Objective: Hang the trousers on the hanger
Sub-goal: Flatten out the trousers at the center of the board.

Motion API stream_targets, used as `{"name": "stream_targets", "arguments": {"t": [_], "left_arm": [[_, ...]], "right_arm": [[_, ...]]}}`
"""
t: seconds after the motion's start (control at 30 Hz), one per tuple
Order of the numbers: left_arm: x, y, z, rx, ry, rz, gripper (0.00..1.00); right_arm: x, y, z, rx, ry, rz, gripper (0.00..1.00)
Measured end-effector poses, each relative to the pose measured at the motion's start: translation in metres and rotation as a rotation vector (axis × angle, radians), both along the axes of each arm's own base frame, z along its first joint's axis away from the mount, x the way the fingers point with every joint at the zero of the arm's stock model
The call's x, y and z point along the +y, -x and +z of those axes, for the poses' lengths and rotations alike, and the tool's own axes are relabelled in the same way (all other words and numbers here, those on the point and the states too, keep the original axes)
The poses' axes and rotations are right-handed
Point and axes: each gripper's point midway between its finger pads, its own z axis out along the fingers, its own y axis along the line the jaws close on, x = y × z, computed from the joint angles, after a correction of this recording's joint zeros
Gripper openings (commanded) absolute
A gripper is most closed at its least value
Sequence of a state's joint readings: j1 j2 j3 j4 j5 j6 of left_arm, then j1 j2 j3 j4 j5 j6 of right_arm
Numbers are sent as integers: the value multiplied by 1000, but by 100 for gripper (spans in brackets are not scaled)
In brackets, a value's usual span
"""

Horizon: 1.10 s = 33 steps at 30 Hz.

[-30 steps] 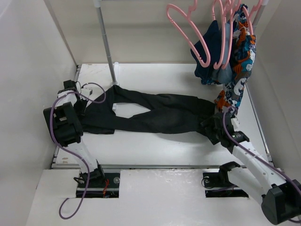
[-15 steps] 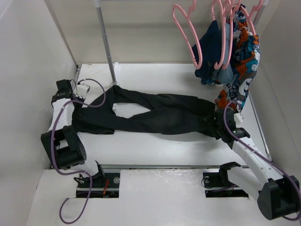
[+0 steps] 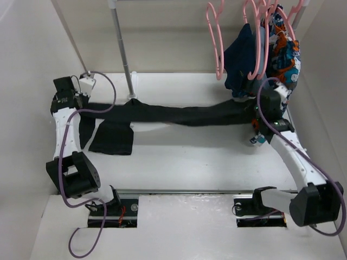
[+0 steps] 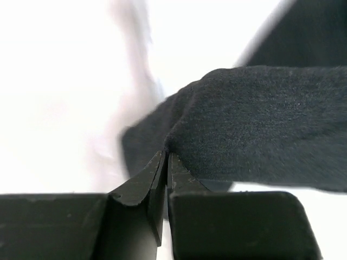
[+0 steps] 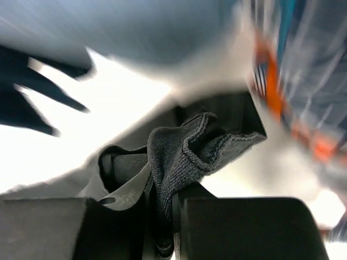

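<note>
The left gripper point(image 4: 165, 157) is closed tight, its tips nipping a fold at one end of the trousers point(image 3: 179, 115). From there the black cloth runs away to its right as a taut, narrow band, lifted off the table point(image 3: 179, 162). Just below and right of this gripper one loose leg drops and lies flat on the table. Beyond it, further right, stands a grey pole point(image 3: 122, 49), with the band passing by its foot.

The right gripper point(image 3: 255, 112) is clamped on the other end of the trousers, a bunched wad of cloth caught between its fingers. Above it and to its left the hanger point(image 3: 215, 40) hangs bare from the rail. Directly above this gripper hang a navy garment point(image 3: 241, 62) and a patterned garment point(image 3: 283, 51) on like hangers.
</note>
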State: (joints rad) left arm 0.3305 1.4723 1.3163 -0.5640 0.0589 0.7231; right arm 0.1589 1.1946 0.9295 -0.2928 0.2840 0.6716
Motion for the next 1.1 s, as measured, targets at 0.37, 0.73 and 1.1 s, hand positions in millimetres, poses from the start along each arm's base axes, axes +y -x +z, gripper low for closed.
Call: {"name": "stream_targets", "arguments": {"t": [0.37, 0.73, 1.1], "left_arm": [[-9, 49, -4, 77, -164, -190, 25], [-32, 270, -129, 1044, -42, -295, 48], [1, 109, -32, 453, -61, -75, 50]], "right_arm": [[-32, 65, 19, -146, -42, -87, 0], [-57, 145, -85, 79, -131, -344, 0], [-64, 132, -75, 143, -40, -334, 0]]}}
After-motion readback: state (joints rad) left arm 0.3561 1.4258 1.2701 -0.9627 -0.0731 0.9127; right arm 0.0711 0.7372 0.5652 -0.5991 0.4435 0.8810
